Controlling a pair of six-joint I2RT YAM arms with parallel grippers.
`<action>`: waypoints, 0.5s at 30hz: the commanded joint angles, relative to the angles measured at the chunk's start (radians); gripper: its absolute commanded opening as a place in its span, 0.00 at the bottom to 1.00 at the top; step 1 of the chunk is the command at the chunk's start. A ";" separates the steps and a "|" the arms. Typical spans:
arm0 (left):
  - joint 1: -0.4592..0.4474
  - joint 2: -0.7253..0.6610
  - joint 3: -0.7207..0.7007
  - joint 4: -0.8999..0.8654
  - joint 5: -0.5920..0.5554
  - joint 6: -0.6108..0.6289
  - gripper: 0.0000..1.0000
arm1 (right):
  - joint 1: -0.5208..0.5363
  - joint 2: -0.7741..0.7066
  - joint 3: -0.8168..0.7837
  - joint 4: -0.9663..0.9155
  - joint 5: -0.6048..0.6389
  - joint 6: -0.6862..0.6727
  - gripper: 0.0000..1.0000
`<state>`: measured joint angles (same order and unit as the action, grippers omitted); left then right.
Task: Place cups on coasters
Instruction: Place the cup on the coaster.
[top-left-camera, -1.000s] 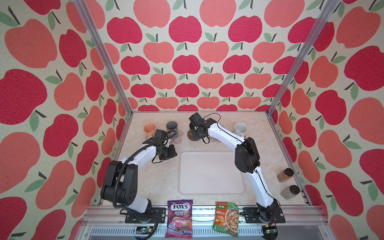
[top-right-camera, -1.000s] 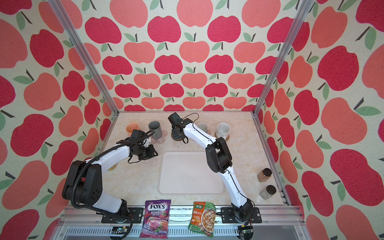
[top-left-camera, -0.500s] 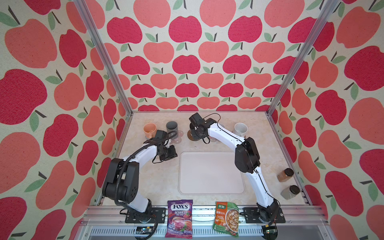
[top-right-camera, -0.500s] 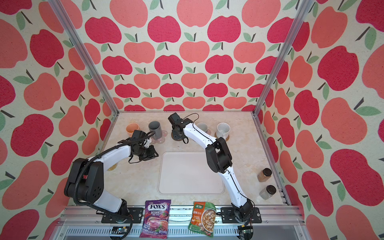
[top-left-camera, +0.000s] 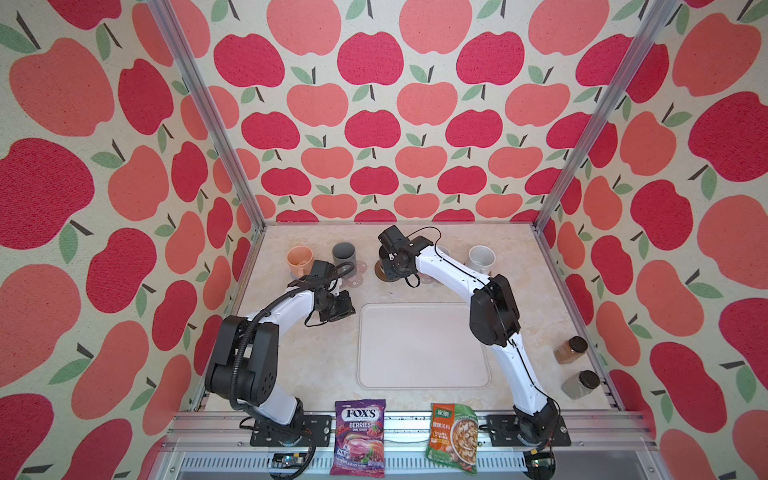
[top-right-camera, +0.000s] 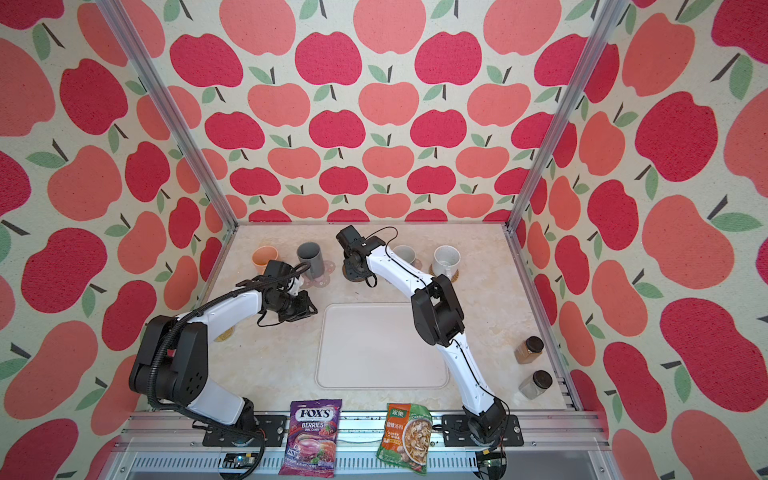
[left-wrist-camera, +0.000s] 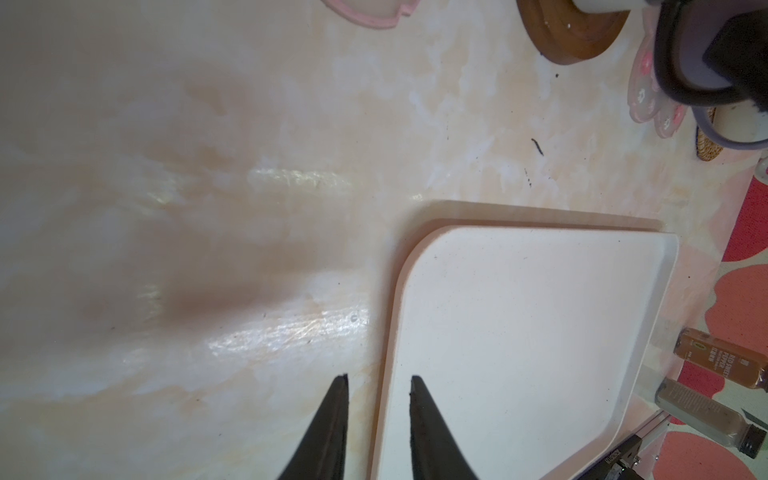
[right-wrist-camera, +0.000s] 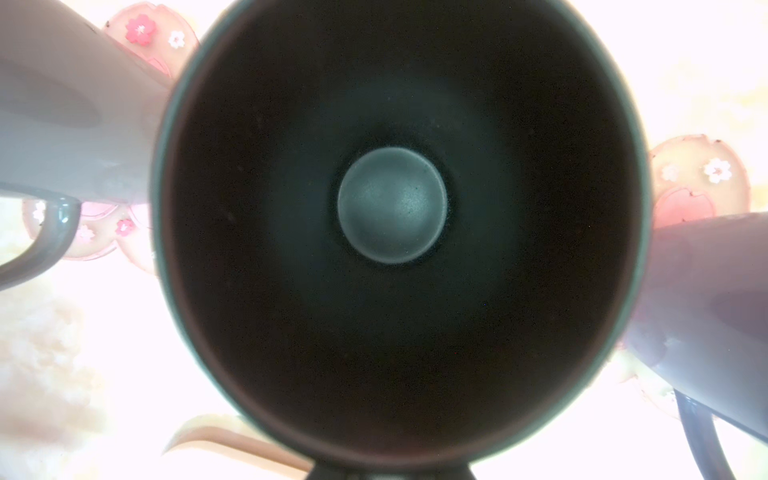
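The black mug (right-wrist-camera: 392, 203) seemed to stand on the brown disc (left-wrist-camera: 569, 37), at about eleven o'clock from the tray (top-left-camera: 424, 374), taking the back wall as twelve. The right gripper (top-left-camera: 392, 266) hung straight over it and hid it in both top views. Its fingers were clenched on the mug's wall at the rim, as far as the wrist view let me judge. That arm had not stirred over the last second, so I took the mug as set down, with only the letting-go left.

At the mug's nine o'clock stood the grey mug (top-left-camera: 344, 254) on a pink flower mat (top-left-camera: 360, 270). Beyond it was the peach mug (top-left-camera: 299, 257), and what lay under that one was hard to tell. At three o'clock came the lavender mug (top-right-camera: 405, 253) on the other pink mat (left-wrist-camera: 648, 99), then the speckled white mug (top-right-camera: 446, 261) on the woven tan mat (top-right-camera: 454, 276).

The left gripper (left-wrist-camera: 379, 378) was resting near the tray's ten o'clock corner, its fingers slightly parted and empty. This looked like the last cup.
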<state>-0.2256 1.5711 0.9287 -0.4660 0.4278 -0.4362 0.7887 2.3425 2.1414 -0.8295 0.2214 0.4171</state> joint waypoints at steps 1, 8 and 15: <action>0.004 0.014 0.012 0.006 0.010 -0.016 0.28 | -0.005 0.007 0.063 -0.025 0.013 0.022 0.00; 0.005 0.023 0.018 0.006 0.018 -0.017 0.28 | -0.005 0.018 0.087 -0.049 0.010 0.029 0.10; 0.004 0.020 0.014 -0.002 0.015 -0.016 0.28 | -0.005 0.025 0.083 -0.028 -0.016 0.035 0.08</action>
<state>-0.2256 1.5806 0.9287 -0.4660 0.4324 -0.4400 0.7887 2.3569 2.1803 -0.8856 0.2138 0.4316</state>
